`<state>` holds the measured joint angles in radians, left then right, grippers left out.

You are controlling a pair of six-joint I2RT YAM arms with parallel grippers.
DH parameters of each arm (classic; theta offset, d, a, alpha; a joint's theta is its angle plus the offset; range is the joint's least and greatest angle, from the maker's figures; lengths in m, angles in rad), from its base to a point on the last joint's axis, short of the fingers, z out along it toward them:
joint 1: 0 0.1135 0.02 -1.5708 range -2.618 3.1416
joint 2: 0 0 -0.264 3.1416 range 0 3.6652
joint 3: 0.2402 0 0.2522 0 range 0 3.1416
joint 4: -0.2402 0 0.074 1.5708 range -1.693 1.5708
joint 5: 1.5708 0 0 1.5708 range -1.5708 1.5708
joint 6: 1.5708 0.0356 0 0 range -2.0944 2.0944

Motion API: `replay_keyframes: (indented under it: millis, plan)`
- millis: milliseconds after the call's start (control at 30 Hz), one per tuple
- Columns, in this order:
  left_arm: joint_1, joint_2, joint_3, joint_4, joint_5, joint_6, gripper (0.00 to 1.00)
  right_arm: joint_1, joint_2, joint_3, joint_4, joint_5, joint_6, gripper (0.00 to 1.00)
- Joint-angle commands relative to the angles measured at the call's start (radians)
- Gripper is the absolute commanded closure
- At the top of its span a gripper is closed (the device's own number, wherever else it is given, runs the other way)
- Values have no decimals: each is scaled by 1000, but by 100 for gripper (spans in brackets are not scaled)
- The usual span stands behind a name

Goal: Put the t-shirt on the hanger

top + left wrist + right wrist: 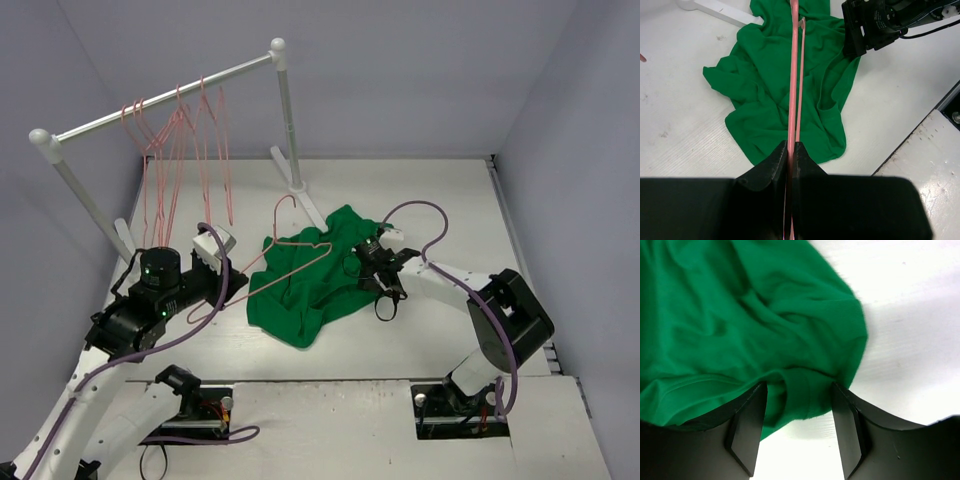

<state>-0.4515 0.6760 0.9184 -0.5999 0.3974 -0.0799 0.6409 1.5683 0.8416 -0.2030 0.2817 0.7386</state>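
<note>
**Hanger clamped, shirt fold straddled**

The left end effector [790, 146] is pinched tight on the hanger [792, 75] — its wire runs straight ahead over the crumpled t-shirt [765, 100] on the tabletop [680, 115]. Beyond, the right end effector [799, 387] stands apart, a shirt fold between its fingers [747, 425].

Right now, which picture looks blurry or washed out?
Right wrist view: the bright green fabric t-shirt is soft and out of focus, the white table glares. Left wrist view: sharp, though the jaws gripping the thin pink wire hanger are black silhouette. Top view: even light, faint shadows.
</note>
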Motion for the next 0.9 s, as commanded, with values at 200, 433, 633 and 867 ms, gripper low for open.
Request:
replay_keyframes:
  millis: [200, 433, 633, 867]
  plan:
    - [-7, 14, 20, 97, 74, 0, 100, -22, -27, -33, -9, 63, 55, 56]
    - [-23, 32, -9, 138, 138, 0, 100, -43, -70, -47, -9, 58, 23, 85]
    - [-42, 58, -44, 201, 185, 18, 100, -50, -129, -14, -11, 38, -68, 100]
    - [-79, 108, -57, 283, 212, 26, 100, -53, -153, 28, -18, -18, -143, 100]
